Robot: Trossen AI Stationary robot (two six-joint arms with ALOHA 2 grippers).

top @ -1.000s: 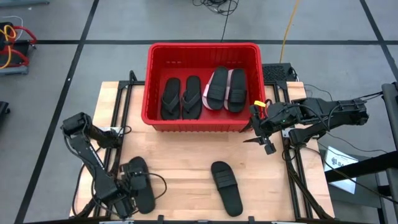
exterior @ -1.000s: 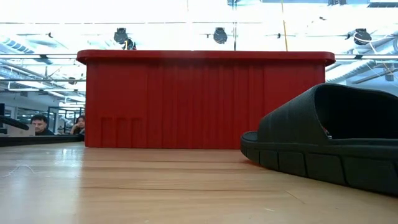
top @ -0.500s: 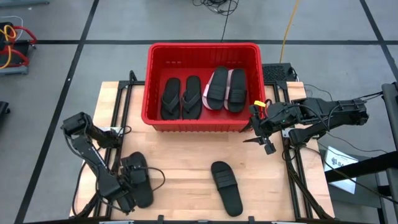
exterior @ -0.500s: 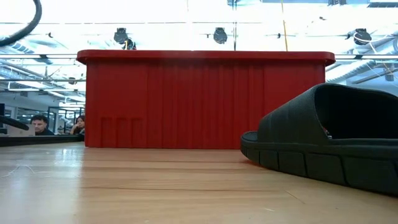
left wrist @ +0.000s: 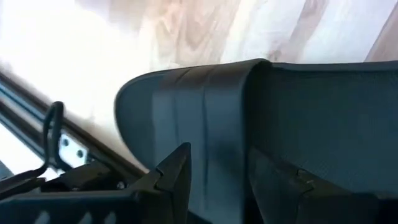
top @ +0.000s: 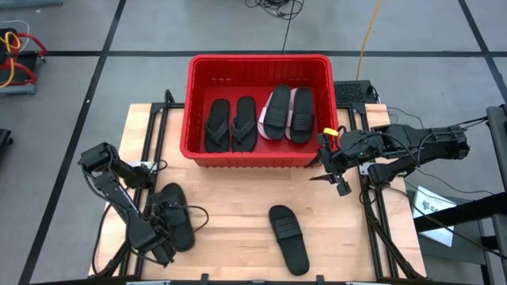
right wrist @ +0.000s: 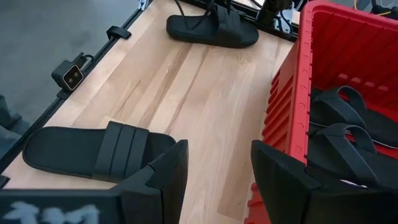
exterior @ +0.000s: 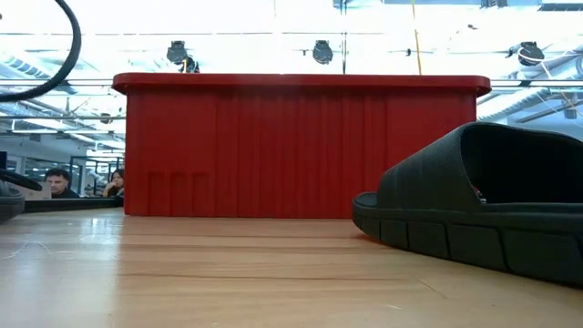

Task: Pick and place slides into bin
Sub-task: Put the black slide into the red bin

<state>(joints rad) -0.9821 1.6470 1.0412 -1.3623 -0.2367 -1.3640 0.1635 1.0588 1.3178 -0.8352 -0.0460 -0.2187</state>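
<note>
1. Pale wood-grain counter (top: 238,206); grey floor with dark lines around it.
2. Near the bin (top: 257,63), a ridged black slide (top: 288,237) lies alone.
3. Left gripper (top: 162,226) fingers straddle another black slide (left wrist: 261,124)'s strap.
4. Right gripper (top: 331,162) fingers gape, empty, beside the bin.
5. Bin holds four sandals; low view shows only its ribbed wall.

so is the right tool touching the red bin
Apart. The high view shows the right tool open beside the red bin.

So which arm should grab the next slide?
Probably the left. Its gripper is already at the black slide at the table's left, fingers straddling the strap. The right gripper hangs open beside the bin, holding nothing.
</note>
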